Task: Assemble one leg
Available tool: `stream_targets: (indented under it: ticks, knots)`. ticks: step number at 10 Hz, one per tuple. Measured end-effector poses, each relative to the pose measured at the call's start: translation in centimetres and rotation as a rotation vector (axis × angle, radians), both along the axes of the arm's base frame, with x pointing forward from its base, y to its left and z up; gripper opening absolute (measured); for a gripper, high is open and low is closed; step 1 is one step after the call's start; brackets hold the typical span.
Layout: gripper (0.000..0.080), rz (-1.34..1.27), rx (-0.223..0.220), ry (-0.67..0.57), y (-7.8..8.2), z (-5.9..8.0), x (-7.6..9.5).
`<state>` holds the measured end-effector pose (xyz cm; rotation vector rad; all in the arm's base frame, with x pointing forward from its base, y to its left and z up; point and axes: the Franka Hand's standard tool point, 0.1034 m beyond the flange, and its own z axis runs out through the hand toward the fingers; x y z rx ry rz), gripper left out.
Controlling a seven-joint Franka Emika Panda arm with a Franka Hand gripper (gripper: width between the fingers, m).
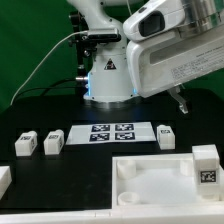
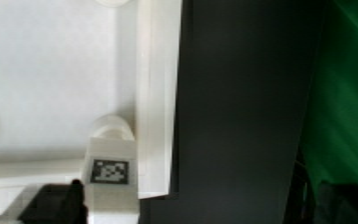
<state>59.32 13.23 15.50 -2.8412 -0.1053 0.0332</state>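
Several legs, small white tagged blocks, lie on the black table: two at the exterior view's left (image 1: 26, 144) (image 1: 54, 142), one right of the marker board (image 1: 166, 133), and one standing at the tray-like piece's right edge (image 1: 207, 164). That last leg shows in the wrist view (image 2: 108, 170), beside the tray's rim. My gripper (image 1: 181, 100) hangs above the table, over the tray's right side, holding nothing. In the wrist view one dark finger (image 2: 44, 205) shows far to one side, so the gripper (image 2: 179, 212) reads as open. The other finger shows at the lower right, against the green cloth.
The large white tray-like piece (image 1: 150, 182) with corner holes lies at the front, and also fills part of the wrist view (image 2: 51, 80). The marker board (image 1: 110, 132) lies mid-table. Another white piece (image 1: 3, 181) sits at the exterior view's left edge. The robot base (image 1: 108, 75) stands behind.
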Motion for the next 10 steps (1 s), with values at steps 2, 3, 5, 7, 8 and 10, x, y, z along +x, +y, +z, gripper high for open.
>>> stream_targets:
  ticks: [2, 3, 5, 7, 8, 10]
  knots:
    - [0.0649, -0.107, -0.042, 0.059, -2.2, 0.2, 0.5]
    - [0.0649, -0.204, -0.085, 0.071, -2.6, 0.6, 1.4]
    - [0.0649, -0.198, -0.136, 0.042, -1.2, 0.1, 2.0]
    - [0.0649, -0.181, -0.128, -0.005, -1.5, -1.7, 1.8]
    - [0.0649, -0.18, -0.128, -0.007, -1.4, -1.7, 1.8]
    - [0.0649, -0.179, -0.128, -0.007, -1.4, -1.7, 1.8]
